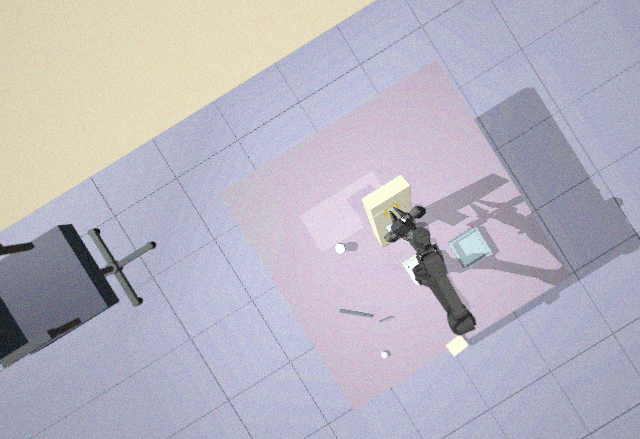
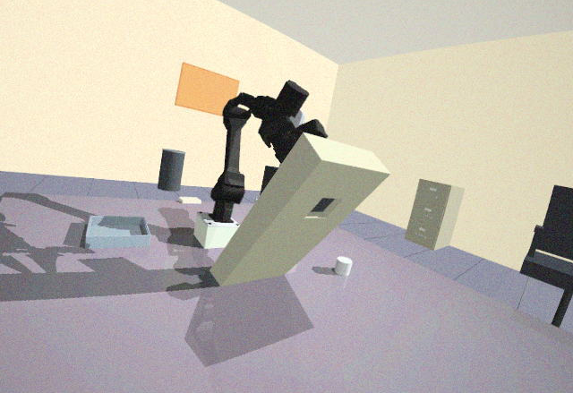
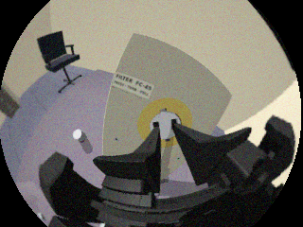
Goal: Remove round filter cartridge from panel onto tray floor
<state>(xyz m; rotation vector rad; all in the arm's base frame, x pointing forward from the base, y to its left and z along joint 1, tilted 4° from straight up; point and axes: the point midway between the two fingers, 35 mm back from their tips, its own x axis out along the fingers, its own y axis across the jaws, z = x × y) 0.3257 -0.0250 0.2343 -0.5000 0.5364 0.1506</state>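
Note:
The pale service panel (image 1: 386, 199) (image 2: 273, 241) (image 3: 189, 76) leans on the table. In the wrist view the white round face of the filter cartridge (image 3: 166, 117) sits inside a yellow ring (image 3: 144, 125) on the panel, with two dark slots side by side. My gripper (image 1: 392, 210) (image 3: 166, 127) is partly open, its narrow fingertips apart and at the two slots, with nothing pinched between them. How deep the tips reach is hidden. The panel hides the fingertips in the exterior view. The pale blue tray (image 1: 470, 247) (image 2: 119, 241) is empty and stands beside the robot's base.
A white cylinder (image 1: 340, 248) (image 2: 343, 266) (image 3: 78, 134) stands beside the panel. A smaller white one (image 1: 384, 354) and two thin grey bars (image 1: 356, 312) (image 1: 386, 319) lie farther off. A flat cream block (image 1: 456, 345) (image 2: 189, 200) lies near the table edge. The panel's back has a rectangular opening.

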